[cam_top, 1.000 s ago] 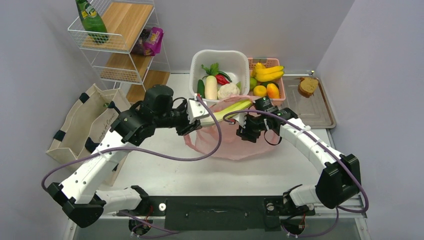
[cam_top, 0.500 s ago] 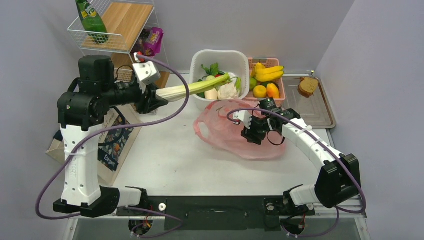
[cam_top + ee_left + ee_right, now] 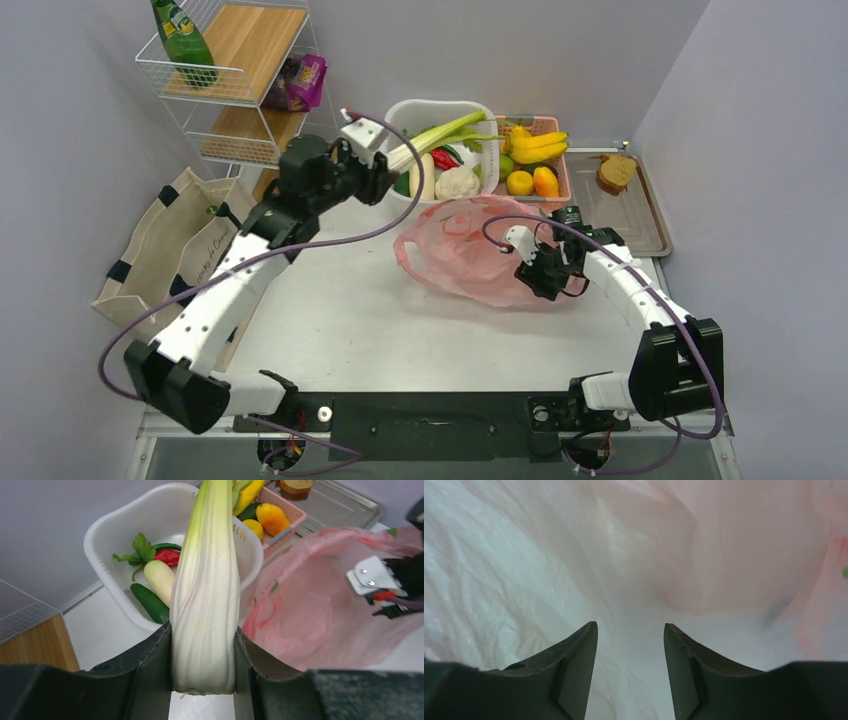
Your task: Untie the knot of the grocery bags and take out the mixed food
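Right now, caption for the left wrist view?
Left gripper clamps a pale-green leafy stalk above the white basket, pink plastic bag alongside.

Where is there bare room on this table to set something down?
Bare tabletop lies between the tote and the pink bag, running to the near edge. The metal tray is free in front of the bread. Crowded: the white tub and pink basket, both full of produce.

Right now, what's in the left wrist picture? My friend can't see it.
The left gripper is shut on a pale-green leafy stalk, pointing it over a white basket of vegetables. A pink plastic bag lies to the right.
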Action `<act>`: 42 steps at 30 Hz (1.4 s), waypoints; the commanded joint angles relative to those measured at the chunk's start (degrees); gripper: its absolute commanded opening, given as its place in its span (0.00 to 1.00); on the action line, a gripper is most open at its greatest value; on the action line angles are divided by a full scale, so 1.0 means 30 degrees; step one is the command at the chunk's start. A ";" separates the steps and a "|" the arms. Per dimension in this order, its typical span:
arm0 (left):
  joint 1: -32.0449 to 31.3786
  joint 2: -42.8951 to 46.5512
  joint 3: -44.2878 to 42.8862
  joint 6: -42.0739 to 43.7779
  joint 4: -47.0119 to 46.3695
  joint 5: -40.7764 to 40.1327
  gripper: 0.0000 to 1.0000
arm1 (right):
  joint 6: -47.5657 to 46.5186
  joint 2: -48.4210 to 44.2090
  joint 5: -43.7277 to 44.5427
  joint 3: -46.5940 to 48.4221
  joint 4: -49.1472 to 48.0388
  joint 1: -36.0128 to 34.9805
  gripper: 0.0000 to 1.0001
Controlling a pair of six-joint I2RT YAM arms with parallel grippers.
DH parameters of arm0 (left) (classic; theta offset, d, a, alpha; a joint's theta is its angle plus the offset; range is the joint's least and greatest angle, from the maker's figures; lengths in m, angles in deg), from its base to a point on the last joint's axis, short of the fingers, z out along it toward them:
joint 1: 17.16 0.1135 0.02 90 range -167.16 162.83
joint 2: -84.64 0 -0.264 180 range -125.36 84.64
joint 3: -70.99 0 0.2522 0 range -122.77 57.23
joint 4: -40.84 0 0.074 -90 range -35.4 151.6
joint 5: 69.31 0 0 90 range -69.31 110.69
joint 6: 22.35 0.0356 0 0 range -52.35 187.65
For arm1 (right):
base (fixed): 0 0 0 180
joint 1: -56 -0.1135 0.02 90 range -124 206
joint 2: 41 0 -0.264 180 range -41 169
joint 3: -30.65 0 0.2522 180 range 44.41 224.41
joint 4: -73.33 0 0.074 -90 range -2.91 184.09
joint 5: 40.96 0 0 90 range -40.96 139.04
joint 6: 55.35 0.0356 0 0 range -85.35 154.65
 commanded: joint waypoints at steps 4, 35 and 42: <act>-0.2468 -0.5292 -0.0407 -0.1087 -1.2513 -0.9352 0.00 | -0.0332 -0.1950 0.2506 -0.0976 0.0715 0.2674 0.47; -0.2962 -1.0705 -0.4675 -0.2490 -0.5337 -0.3760 0.71 | -0.3595 -0.3131 0.0513 0.4406 0.9003 1.2989 0.62; 0.0917 -0.6265 -0.3725 -0.2587 -0.0606 0.4338 0.74 | -0.4514 -0.4426 -0.3325 0.7774 1.2047 1.2576 0.68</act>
